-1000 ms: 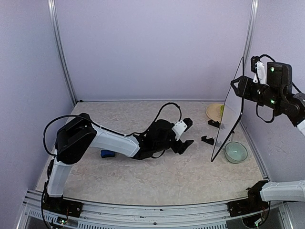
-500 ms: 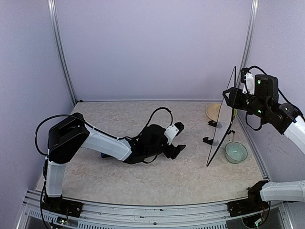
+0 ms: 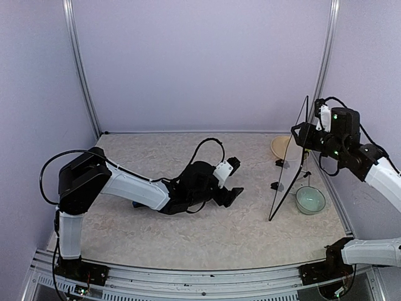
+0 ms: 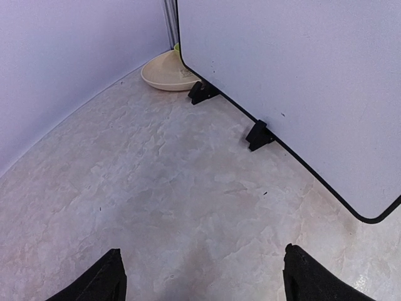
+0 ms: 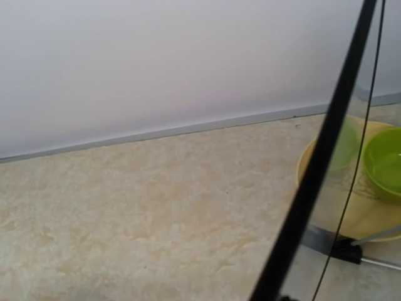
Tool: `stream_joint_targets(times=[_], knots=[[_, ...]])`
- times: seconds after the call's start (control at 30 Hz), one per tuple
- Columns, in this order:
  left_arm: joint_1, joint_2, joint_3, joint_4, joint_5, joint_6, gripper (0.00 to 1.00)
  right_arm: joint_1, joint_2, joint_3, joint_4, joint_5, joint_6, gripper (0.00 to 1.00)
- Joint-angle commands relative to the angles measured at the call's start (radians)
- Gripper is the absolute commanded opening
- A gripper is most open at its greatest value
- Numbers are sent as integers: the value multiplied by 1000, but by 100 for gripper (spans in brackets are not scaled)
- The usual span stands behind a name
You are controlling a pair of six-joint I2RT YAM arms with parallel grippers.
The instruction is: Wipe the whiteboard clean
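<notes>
1. White-faced whiteboard [image 4: 294, 69], clamped in the right jaws at 3 o'clock, has swung inward and down; its low corner nears the desk [image 3: 207, 241];
2. left jaws, apart and empty, have backed off; wiping looks not yet begun.

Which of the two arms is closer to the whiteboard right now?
Right. The right gripper clamps the whiteboard at its upper edge. The left gripper sits open, low over the table, apart from the board's face.

Whiteboard [image 4: 301, 81]: smooth glossy white face, thin black frame. Table [image 4: 156, 188]: matt, beige marbled stone-look. Green bowl [image 5: 383, 160]: glossy, plastic-looking.
</notes>
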Motion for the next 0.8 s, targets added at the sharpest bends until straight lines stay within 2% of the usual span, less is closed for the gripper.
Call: stream_joint_targets(times=[0.0, 0.17, 0.37, 0.77], knots=[[-1, -25, -3, -5, -13, -7, 84, -17, -44, -13, 143, -93, 17, 15], [2, -25, -3, -3, -9, -13, 84, -17, -88, -29, 107, -117, 69, 18], [5, -23, 4, -5, -2, -25, 84, -17, -105, -13, 32, -132, 139, 15], [12, -69, -19, -15, -19, -33, 84, -17, -162, -73, 33, -339, 245, 11]])
